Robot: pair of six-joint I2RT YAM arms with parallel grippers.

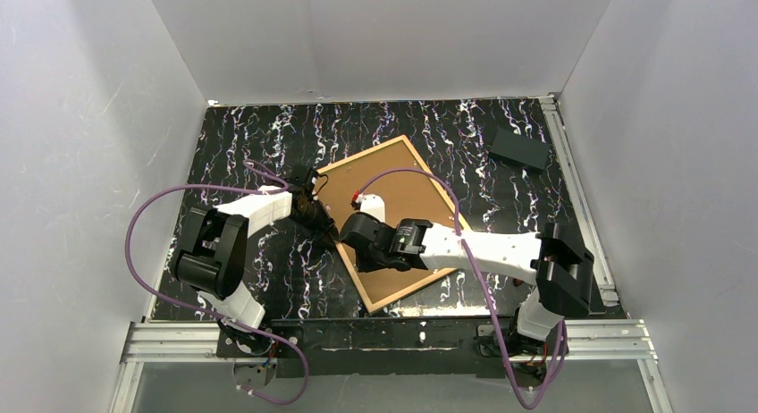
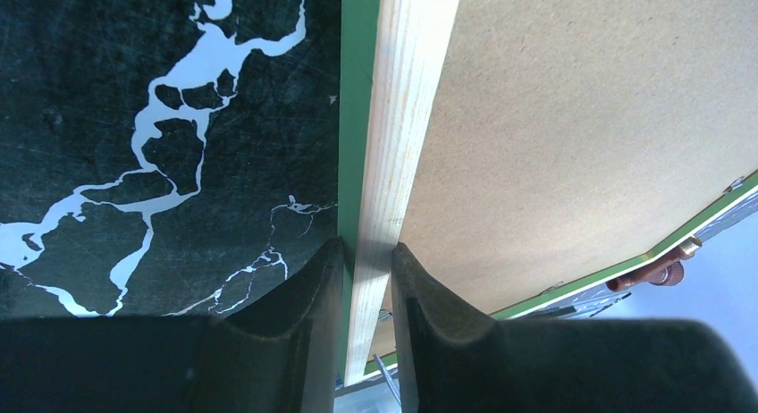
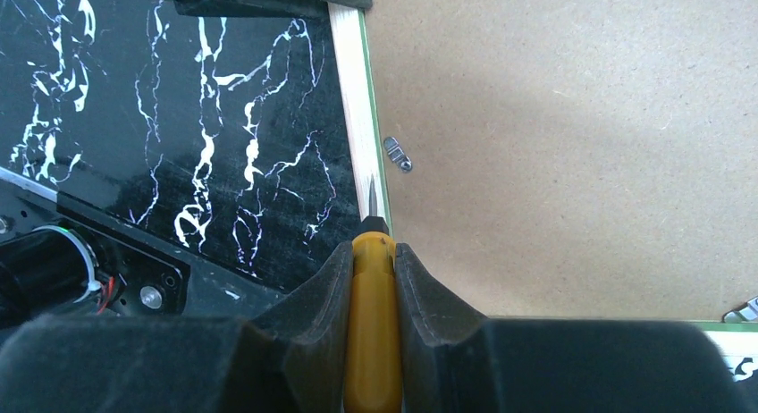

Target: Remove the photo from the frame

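My right gripper (image 3: 371,257) is clamped on a yellow screwdriver (image 3: 372,306), its tip at the inner edge of the frame (image 3: 357,100) rail, which runs straight ahead. The nearest clip (image 3: 397,154) lies just ahead and slightly right, on the backing board (image 3: 554,118). My left gripper (image 2: 366,261) pinches that rail. The photo is hidden underneath.

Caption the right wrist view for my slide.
Right jaws clamp a yellow-handled screwdriver, tip at the frame edge beside a metal clip.
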